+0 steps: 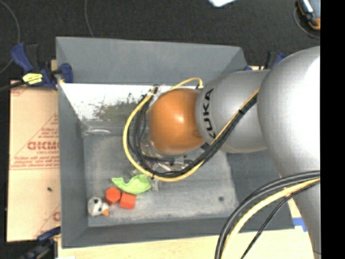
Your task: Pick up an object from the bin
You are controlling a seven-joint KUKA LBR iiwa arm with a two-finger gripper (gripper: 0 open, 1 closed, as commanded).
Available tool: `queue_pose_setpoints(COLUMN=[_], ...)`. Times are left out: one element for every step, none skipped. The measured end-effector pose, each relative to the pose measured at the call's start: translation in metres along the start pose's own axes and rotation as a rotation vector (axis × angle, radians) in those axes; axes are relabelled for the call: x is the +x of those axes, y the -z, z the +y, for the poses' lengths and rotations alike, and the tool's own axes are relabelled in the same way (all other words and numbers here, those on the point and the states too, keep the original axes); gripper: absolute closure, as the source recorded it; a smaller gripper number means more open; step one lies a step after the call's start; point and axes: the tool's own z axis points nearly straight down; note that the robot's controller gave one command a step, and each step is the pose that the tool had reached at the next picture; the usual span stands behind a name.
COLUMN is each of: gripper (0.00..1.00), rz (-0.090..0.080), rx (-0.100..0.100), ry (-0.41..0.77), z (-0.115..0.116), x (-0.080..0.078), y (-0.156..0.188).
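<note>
The grey bin (pixel 207 194) holds a green toy (pixel 136 184), two orange blocks (pixel 128 200), a white figure (pixel 96 206).

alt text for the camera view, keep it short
The arm, its wrist under an orange cover, reaches into a grey bin. By the wrist lies a green toy; lower left of that, two red blocks and a small white toy.

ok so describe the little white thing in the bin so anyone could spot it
On the floor of the grey bin, go to the lower-left corner. A cluster lies there: a green piece, two orange-red blocks, and leftmost, the white thing. It alone is pale and roundish, with an orange bit at its side.
</note>
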Motion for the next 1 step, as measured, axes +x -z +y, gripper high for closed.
queue_pose_setpoints(gripper=[1.00], rz=[0.000], rx=[0.000], ry=[0.000], z=[0.0000], x=[0.0000], y=[0.0000])
